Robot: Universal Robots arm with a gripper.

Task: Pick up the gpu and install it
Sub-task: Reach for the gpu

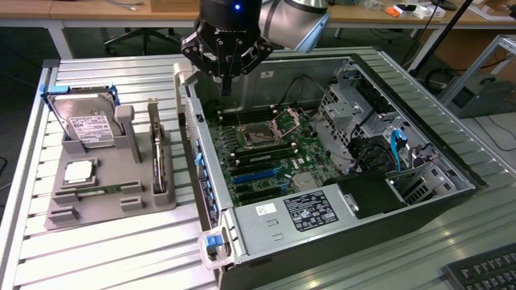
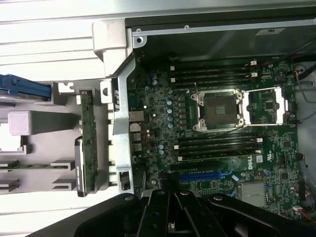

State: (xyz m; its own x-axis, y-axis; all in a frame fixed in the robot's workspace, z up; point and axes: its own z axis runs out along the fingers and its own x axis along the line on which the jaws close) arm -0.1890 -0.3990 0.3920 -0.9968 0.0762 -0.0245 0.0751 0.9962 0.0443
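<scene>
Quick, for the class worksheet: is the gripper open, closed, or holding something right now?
Gripper: jaws closed, holding nothing, above the open computer case; the gpu stands in the grey holder.

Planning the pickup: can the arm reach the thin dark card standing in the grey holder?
Probably yes: the thin dark card stands uncovered in the grey plastic holder, and the shut fingers hang empty above the open metal case.
</scene>
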